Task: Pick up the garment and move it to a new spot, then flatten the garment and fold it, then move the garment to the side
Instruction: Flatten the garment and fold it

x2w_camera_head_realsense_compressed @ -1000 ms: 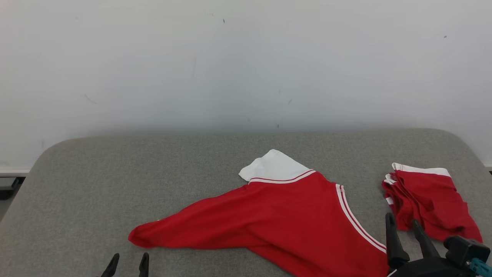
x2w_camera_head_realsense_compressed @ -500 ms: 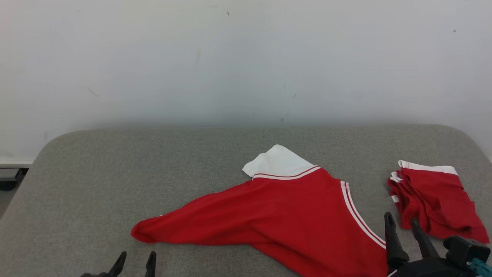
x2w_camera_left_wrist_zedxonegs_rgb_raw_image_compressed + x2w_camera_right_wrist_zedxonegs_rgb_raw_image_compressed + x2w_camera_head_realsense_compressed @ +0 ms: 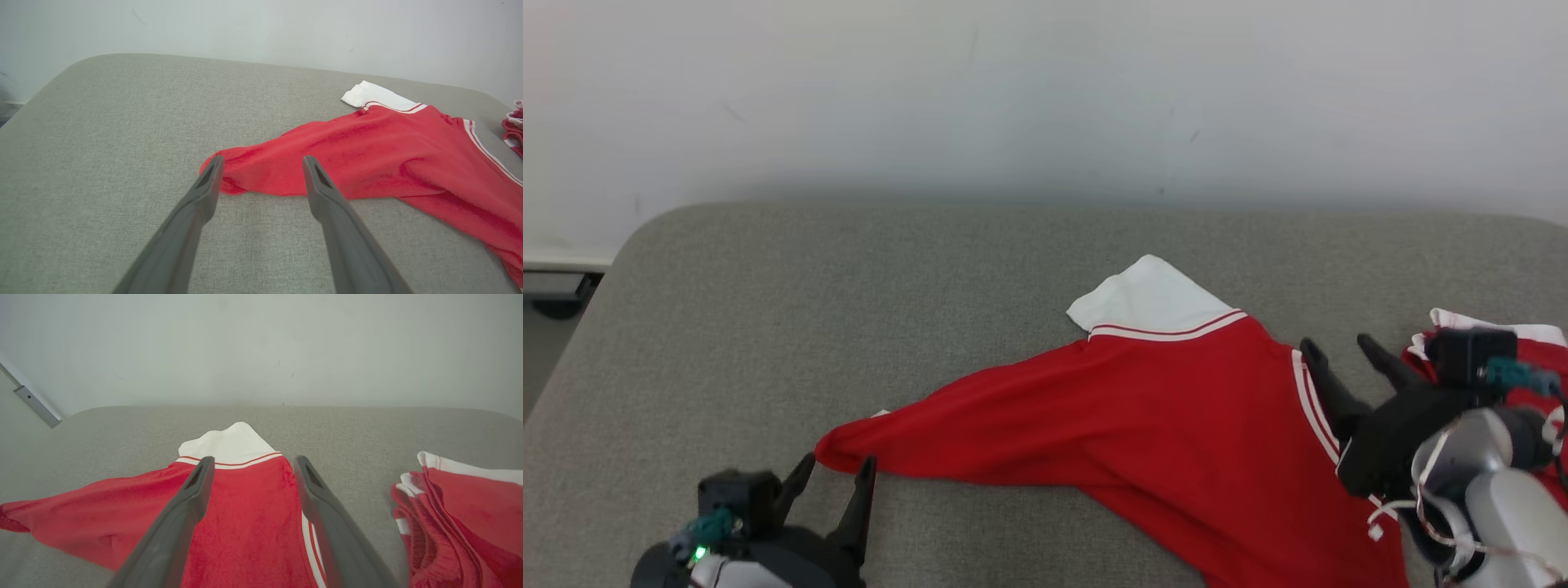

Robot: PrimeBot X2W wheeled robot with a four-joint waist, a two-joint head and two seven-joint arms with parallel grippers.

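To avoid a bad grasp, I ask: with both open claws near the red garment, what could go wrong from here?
1. The left claw stands open at the narrow tip of the red garment; closing there may catch too little cloth and slip.
2. The right claw hangs above the striped edge, close to the folded pile; it might snag or push that pile.

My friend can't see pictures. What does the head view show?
A red-and-white garment lies on a grey table. The open left gripper points at its left tip; the open right gripper is at its striped right edge, near a second red garment.
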